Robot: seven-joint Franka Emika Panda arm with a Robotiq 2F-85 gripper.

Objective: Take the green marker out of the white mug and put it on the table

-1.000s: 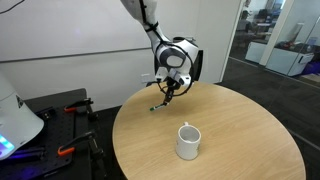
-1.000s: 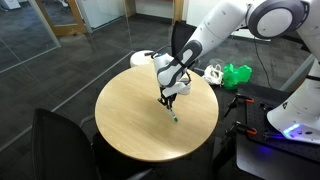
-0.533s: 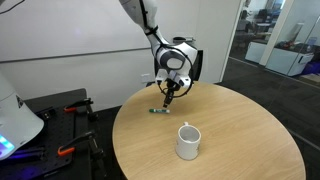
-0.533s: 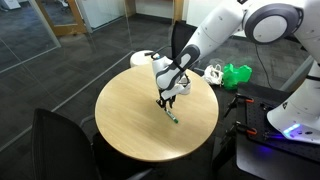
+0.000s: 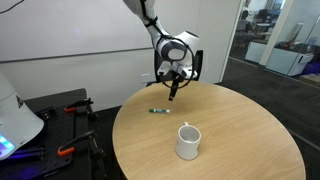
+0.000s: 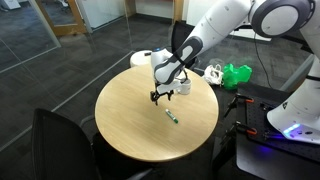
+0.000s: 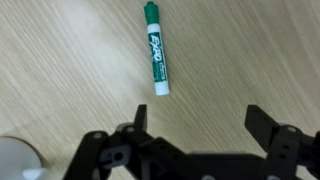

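Note:
The green marker lies flat on the tan table, its whitish end toward my gripper; it also shows as a small green stick in both exterior views. My gripper hangs above the table with its jaws wide apart and nothing between them, lifted clear of the marker. The white mug stands upright nearer the table's middle, apart from both. A white curved edge at the wrist view's lower left corner may be the mug.
Black chairs stand by the table's rim. A green bag and a white object sit beyond the table. My own white robot base and red-handled tools lie beside the table.
The gripper opened and let go of the marker, which now lies flat on the table. The gripper then rose away from it.

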